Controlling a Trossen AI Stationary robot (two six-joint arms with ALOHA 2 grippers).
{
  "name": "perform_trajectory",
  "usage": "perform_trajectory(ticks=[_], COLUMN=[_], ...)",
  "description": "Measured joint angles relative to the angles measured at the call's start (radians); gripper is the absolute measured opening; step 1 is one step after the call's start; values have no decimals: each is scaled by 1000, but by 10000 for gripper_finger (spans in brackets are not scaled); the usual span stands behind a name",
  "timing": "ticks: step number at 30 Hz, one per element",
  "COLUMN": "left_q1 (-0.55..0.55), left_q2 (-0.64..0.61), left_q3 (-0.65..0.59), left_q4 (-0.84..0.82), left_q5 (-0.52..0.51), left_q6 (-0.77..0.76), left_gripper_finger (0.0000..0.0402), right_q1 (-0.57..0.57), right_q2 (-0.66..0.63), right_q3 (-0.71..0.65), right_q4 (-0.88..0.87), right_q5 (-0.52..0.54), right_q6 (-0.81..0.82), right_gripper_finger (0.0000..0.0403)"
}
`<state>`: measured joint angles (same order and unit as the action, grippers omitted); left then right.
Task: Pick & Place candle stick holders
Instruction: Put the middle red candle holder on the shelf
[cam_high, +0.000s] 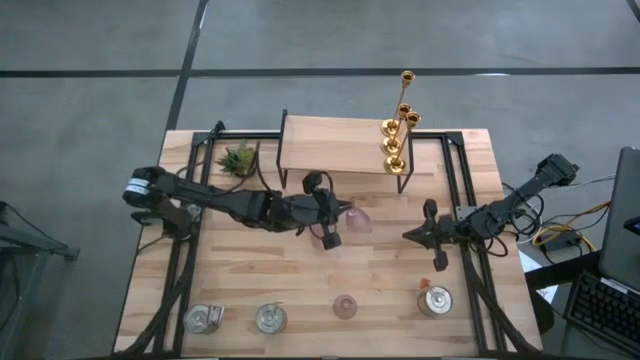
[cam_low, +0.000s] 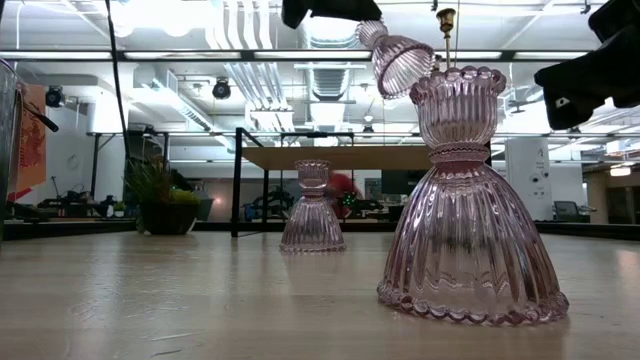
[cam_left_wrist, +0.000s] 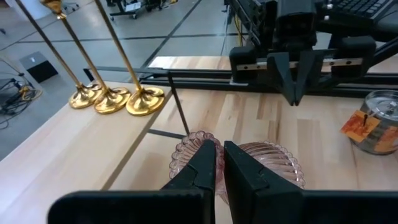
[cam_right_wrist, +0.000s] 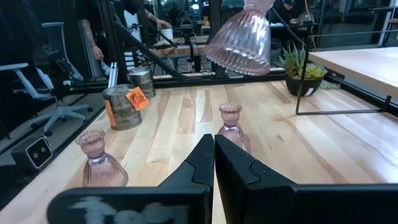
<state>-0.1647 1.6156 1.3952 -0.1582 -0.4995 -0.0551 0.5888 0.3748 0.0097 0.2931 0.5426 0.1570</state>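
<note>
My left gripper (cam_high: 338, 222) is at mid-table, above the board, shut on a translucent pink glass holder (cam_high: 357, 218). In the low view this holder (cam_low: 396, 58) hangs high and tilted. A second pink holder (cam_high: 345, 306) stands on its base near the front edge. A third (cam_right_wrist: 231, 126) stands upright farther in. Three gold holders (cam_high: 395, 140) stand on the wooden shelf. Three silvery cups (cam_high: 203, 318) (cam_high: 270, 318) (cam_high: 435, 300) stand along the front edge. My right gripper (cam_high: 412, 235) is shut and empty, right of the held holder. My left gripper pinches the pink holder at its narrow upper part (cam_left_wrist: 188, 151) between the two fingers (cam_left_wrist: 200, 169). The fingers come nearly level from the table's left. The holder is lifted clear and tilted, its ribbed flared base (cam_left_wrist: 273, 163) pointing toward the table's right and lower than its top.
A small spiky green plant (cam_high: 238, 158) stands at the far left beside the shelf (cam_high: 330, 145). Black metal rails (cam_high: 462, 190) run along both sides of the table. The right silvery cup carries an orange tag (cam_left_wrist: 359, 124).
</note>
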Motion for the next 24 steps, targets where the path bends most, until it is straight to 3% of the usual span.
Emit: perform_trajectory(ticks=[11,24], left_q1=[42,147], left_q2=[-1,1], left_q3=[32,72], left_q4=[-46,-36], left_q5=[0,0], left_q6=[25,225], left_gripper_finger=[19,19], right_q1=[0,0], right_q2=[0,0], right_q3=[0,0], right_q4=[-6,-5], right_q5=[0,6], right_q6=[0,-9], right_gripper_finger=[8,8])
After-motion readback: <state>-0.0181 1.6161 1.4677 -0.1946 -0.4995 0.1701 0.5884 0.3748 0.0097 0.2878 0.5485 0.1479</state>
